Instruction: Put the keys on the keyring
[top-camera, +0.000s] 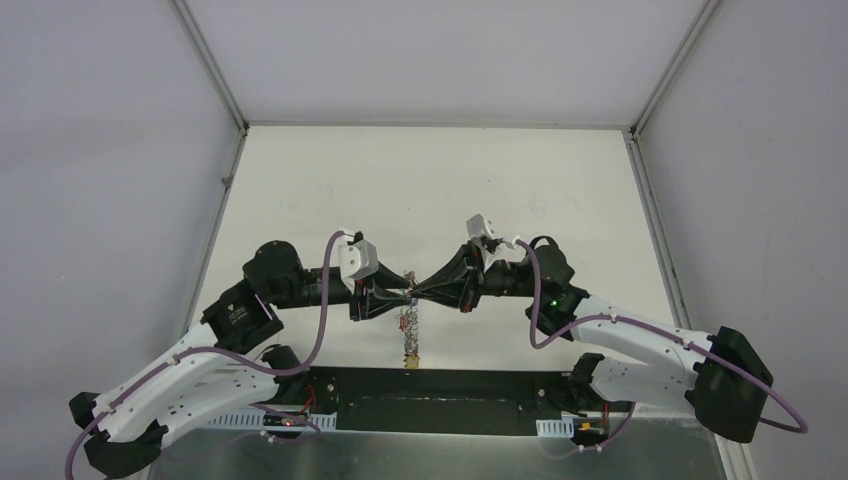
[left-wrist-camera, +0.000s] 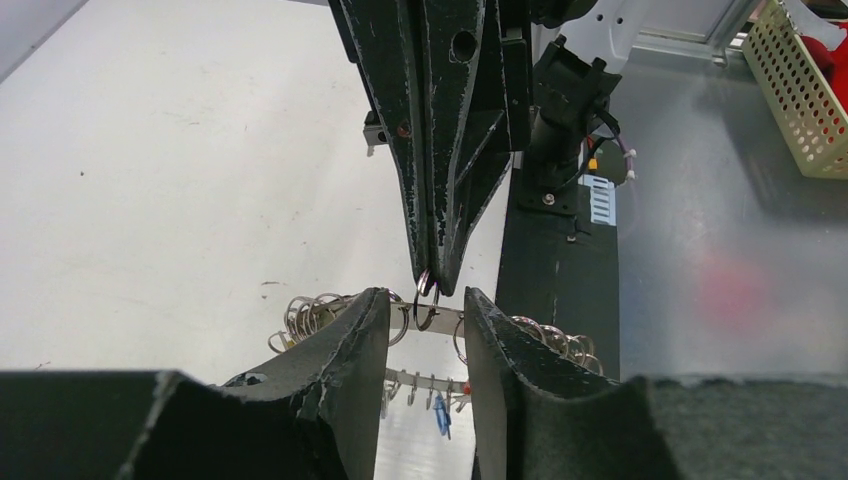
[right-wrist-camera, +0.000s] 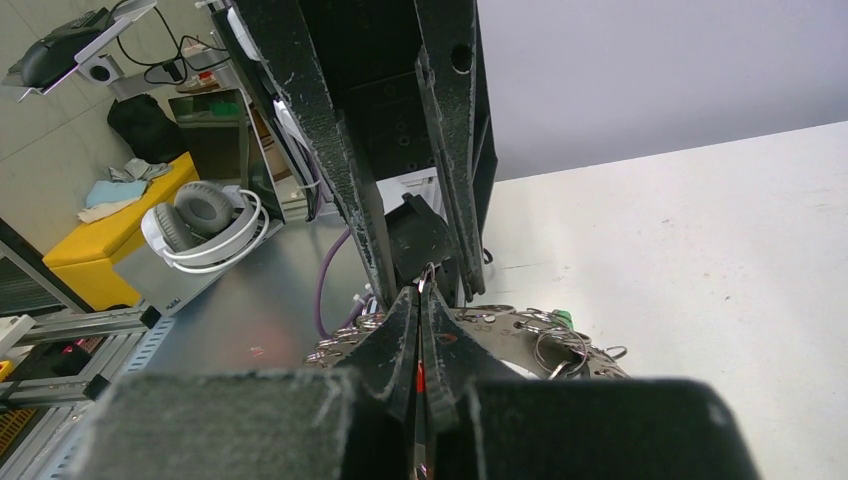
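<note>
Risking a drop: left fingers (left-wrist-camera: 350, 360) parted astride large silver-grey metal keyring (left-wrist-camera: 445, 314); right fingers (right-wrist-camera: 395, 340) pinch small silver metal ring (right-wrist-camera: 420, 380).

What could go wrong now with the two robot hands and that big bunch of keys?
1. The left fingers stand apart around the large silver-grey metal keyring, so it might slip and drop to the white table.
2. The right fingers pinch the small silver metal ring only at their very tips, so it could twist out.
3. Both sets of fingers sit tip to tip and might bump.
</note>
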